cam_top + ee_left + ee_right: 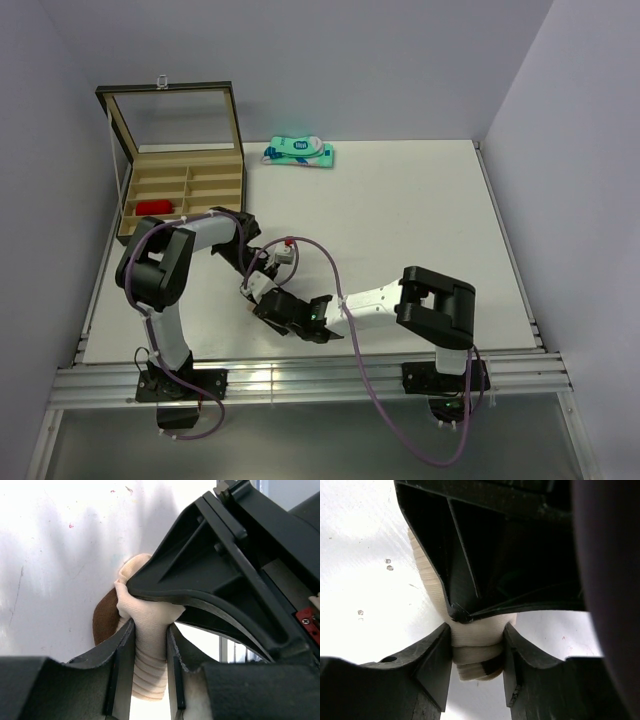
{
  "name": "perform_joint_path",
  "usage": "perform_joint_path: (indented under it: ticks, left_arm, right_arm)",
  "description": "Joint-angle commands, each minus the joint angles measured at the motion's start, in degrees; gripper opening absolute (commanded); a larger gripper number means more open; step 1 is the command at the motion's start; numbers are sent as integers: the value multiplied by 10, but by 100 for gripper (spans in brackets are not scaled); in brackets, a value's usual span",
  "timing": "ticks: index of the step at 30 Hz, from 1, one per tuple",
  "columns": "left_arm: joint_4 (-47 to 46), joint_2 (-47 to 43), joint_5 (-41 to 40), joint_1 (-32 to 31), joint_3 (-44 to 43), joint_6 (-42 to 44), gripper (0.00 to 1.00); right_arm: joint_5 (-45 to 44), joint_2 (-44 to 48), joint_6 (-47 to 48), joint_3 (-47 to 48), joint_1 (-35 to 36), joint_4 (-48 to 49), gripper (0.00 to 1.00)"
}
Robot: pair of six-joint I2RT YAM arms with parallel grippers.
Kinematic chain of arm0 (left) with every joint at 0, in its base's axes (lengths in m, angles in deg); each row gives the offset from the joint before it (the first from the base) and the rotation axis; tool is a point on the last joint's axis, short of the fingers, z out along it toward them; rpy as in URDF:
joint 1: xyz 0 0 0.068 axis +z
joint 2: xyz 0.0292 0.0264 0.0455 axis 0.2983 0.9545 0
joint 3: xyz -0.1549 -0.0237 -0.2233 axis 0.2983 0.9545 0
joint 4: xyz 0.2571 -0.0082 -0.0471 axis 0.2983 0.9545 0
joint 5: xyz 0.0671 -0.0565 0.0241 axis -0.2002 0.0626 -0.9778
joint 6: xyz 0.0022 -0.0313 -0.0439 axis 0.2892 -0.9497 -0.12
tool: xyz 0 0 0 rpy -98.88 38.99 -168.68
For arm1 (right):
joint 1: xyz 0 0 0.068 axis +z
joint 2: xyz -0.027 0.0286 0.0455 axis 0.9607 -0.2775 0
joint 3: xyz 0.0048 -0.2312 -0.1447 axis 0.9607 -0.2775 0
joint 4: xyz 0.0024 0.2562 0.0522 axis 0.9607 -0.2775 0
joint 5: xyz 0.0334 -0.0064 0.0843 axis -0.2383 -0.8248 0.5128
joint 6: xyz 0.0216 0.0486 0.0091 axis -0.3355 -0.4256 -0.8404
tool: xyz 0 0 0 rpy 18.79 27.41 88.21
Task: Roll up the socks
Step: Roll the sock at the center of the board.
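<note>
Close to the near edge of the worktop (420,200), left of the middle, the two arms meet over the cream sock (145,680), which is bunched between them just above the surface. The left pincer (150,630) is clamped on its ribbed leg, with the brown toe (105,622) bulging out to one side. The right pincer (477,630) crosses over it at an angle and has both fingers pressed on the same ribbed fabric, beside a brown band. The roll looks only partly made, so it would go best with one grip as a steady anchor while the other turns the fabric over on itself, taut, without tugging it out of the first. The fingers are crowded and could knock each other, so small turns suit here. Farther back on the left, the open wooden box (188,152) holds what looks like the red sock (155,207) in a near-left compartment. A teal-and-white packet (298,152) lies at the far edge.
</note>
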Motion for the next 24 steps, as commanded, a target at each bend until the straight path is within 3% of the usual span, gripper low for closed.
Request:
perform_joint_path:
  ticks: [1,2,4,10,18,24]
  left_arm:
    - [-26,18,-59,-7,22,-30,10]
    - [-36,12,-60,-5,24,-45,12]
    - [-76,0,-60,-2,31,-86,13]
    - [-192,-69,-74,32,55,-211,15]
    - [-220,-93,-82,75,66,-240,21]
    - [-220,-107,-90,85,74,-237,32]
  right_arm:
    - [-6,-30,-16,9,-3,27,11]
    - [-9,-31,-18,8,-3,26,5]
    - [-15,-31,-22,6,-3,29,1]
    - [-18,-25,-39,-5,-6,41,0]
    - [-15,-24,-48,-8,-12,48,0]
    - [-12,-20,-51,-16,-16,55,0]
